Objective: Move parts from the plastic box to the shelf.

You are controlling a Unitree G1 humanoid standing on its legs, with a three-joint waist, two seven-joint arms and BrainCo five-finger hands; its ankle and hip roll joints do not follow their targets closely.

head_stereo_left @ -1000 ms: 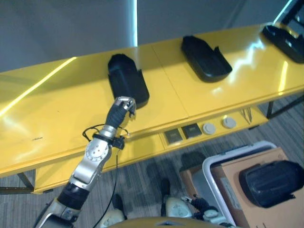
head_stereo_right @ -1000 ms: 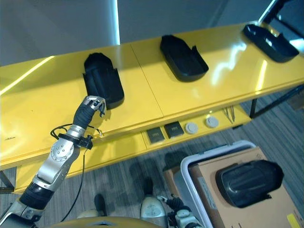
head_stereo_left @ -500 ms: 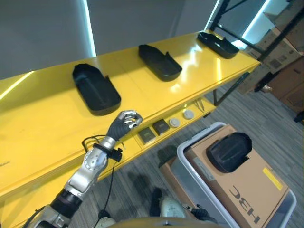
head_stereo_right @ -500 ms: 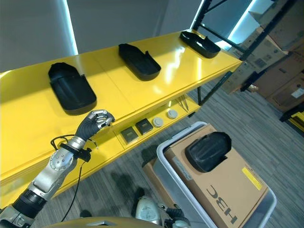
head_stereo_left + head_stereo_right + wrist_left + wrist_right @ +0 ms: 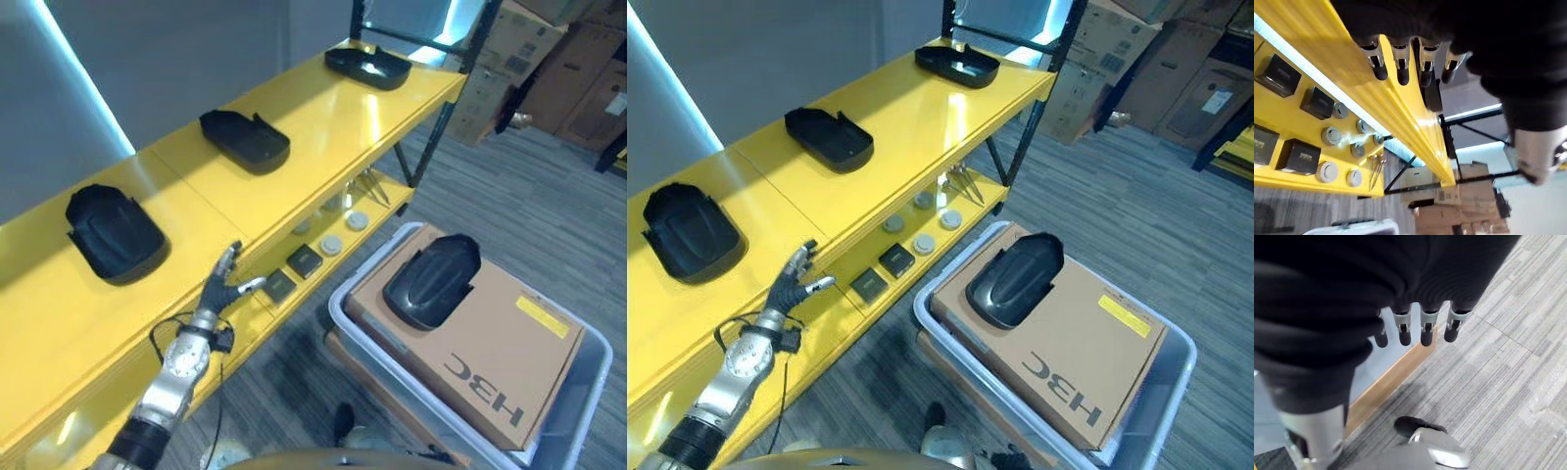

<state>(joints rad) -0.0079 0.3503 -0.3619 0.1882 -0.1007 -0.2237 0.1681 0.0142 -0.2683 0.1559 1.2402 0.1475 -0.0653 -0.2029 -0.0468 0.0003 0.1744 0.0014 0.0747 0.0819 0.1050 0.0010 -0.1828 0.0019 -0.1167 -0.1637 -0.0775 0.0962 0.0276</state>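
Three black moulded parts lie on the yellow shelf (image 5: 323, 117): one at the left (image 5: 113, 235), one in the middle (image 5: 245, 142), one at the far end (image 5: 367, 67). A fourth black part (image 5: 431, 279) rests on a cardboard box (image 5: 490, 338) inside the grey plastic box (image 5: 340, 305). My left hand (image 5: 223, 284) hovers at the shelf's front edge, right of the left part, open with its fingers (image 5: 1400, 68) straight and holding nothing. My right hand (image 5: 1403, 328) hangs over the carpet, open and holding nothing.
The lower shelf level carries small black squares (image 5: 304, 261) and round discs (image 5: 333, 244). Stacked cardboard boxes (image 5: 568, 69) stand beyond the black rack post (image 5: 436, 122). Grey carpet lies between the shelf and the plastic box.
The camera has swung right, bringing the plastic box fully into view. My left hand came off the left part, drew back to the shelf's front edge and went from curled to straight fingers.
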